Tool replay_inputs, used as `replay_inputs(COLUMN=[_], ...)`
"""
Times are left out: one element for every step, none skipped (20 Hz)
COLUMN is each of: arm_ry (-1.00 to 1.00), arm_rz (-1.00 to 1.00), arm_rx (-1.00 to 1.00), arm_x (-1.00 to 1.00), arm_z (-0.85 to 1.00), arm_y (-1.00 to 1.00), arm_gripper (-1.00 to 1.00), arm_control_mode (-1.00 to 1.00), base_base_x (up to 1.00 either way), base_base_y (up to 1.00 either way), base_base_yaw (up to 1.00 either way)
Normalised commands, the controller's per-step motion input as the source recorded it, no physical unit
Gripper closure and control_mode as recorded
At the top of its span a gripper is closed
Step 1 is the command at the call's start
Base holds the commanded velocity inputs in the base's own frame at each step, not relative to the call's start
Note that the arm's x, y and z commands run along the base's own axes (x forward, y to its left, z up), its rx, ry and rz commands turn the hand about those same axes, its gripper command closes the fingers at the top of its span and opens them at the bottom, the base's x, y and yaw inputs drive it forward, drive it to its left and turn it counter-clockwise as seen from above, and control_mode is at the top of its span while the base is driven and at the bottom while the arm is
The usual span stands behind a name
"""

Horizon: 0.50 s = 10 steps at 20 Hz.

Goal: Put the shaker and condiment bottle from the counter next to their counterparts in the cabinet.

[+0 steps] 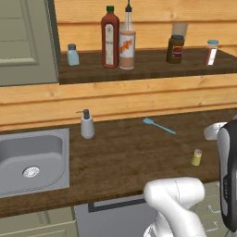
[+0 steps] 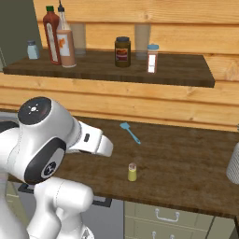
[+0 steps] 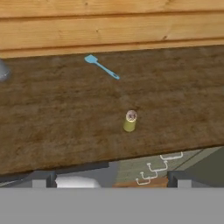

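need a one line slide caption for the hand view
Hand camera looks down on the small yellow-green shaker standing alone on the dark wood counter, a blue spatula lying behind it.

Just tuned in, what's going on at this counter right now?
Half the job looks done. The condiment bottle already stands on the cabinet shelf right beside the dark red bottle, with the pale blue shaker further left. The yellow-green shaker is still upright on the counter, near its front edge, short of a blue spatula. The hand camera looks down at it from above; nothing is held, so picking it up seems next.
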Motion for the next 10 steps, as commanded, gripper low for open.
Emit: replay_inputs(arm_ry=[0.0, 0.0, 0.0, 0.0, 0.0, 0.0, 0.0, 0.0, 0.0, 0.0], arm_rz=[-0.04, -0.04, -0.04, -0.05, -0.07, -0.07, -0.07, -0.08, -0.09, -0.1], arm_rx=[0.02, 0.02, 0.02, 0.0, 0.0, 0.0, 0.0, 0.0, 0.0, 0.0], arm_x=[0.0, 0.0, 0.0, 0.0, 0.03, 0.01, 0.04, 0.14, 0.18, 0.24], arm_z=[-0.41, -0.37, -0.36, -0.34, -0.3, -0.31, -0.27, -0.21, -0.14, -0.12], arm_y=[-0.08, -0.09, -0.1, -0.15, -0.2, -0.25, -0.26, -0.29, -0.3, -0.26], arm_gripper=[-1.0, -1.0, -1.0, -1.0, -1.0, -1.0, -1.0, -1.0, -1.0, -1.0], arm_control_mode=[-1.0, -1.0, -1.0, -1.0, -1.0, -1.0, -1.0, -1.0, -1.0, -1.0], base_base_x=[0.0, 0.0, 0.0, 0.0, 0.0, 0.0, 0.0, 0.0, 0.0, 0.0], base_base_y=[0.0, 0.0, 0.0, 0.0, 0.0, 0.0, 0.0, 0.0, 0.0, 0.0], base_base_yaw=[0.0, 0.0, 0.0, 0.0, 0.0, 0.0, 0.0, 0.0, 0.0, 0.0])
